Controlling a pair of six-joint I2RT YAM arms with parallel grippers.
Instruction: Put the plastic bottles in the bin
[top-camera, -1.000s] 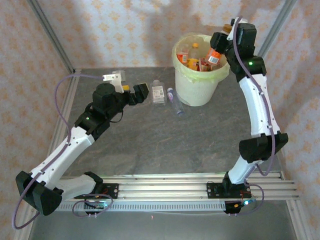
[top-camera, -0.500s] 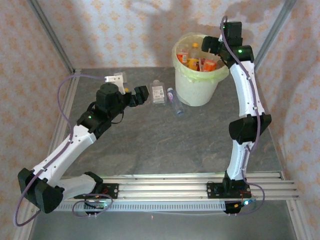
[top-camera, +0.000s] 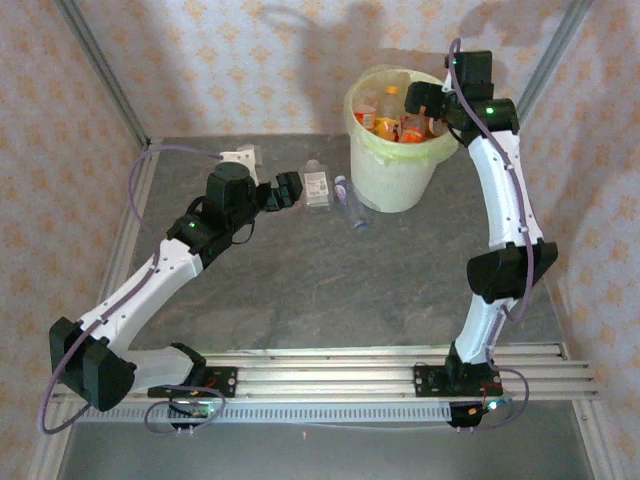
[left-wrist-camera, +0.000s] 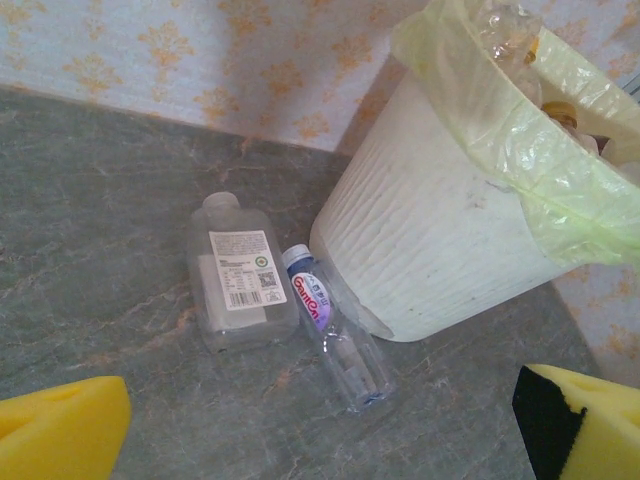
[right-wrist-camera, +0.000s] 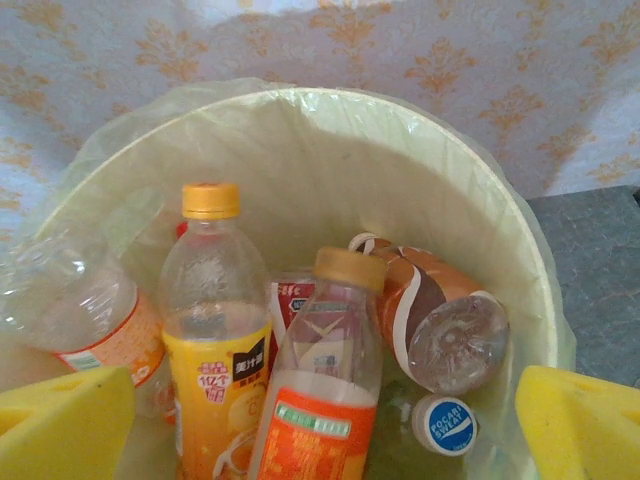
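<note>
Two plastic bottles lie on the table left of the bin: a flat clear bottle with a white label, and a slim bottle with a purple label against the bin's wall. My left gripper is open high above the table, yellow pads wide apart. My right gripper hangs open and empty over the bin's mouth. Inside stand a yellow-label bottle, an orange-label bottle and a brown-wrapped one.
A crumpled clear bottle and a blue Pocari Sweat cap also sit in the bin. The patterned back wall rises right behind the bin. Metal frame posts flank the table; grey tabletop spreads in front.
The right gripper has let go of an orange-label bottle, which now stands in the bin. The left arm has lowered slightly toward the two bottles on the table.
</note>
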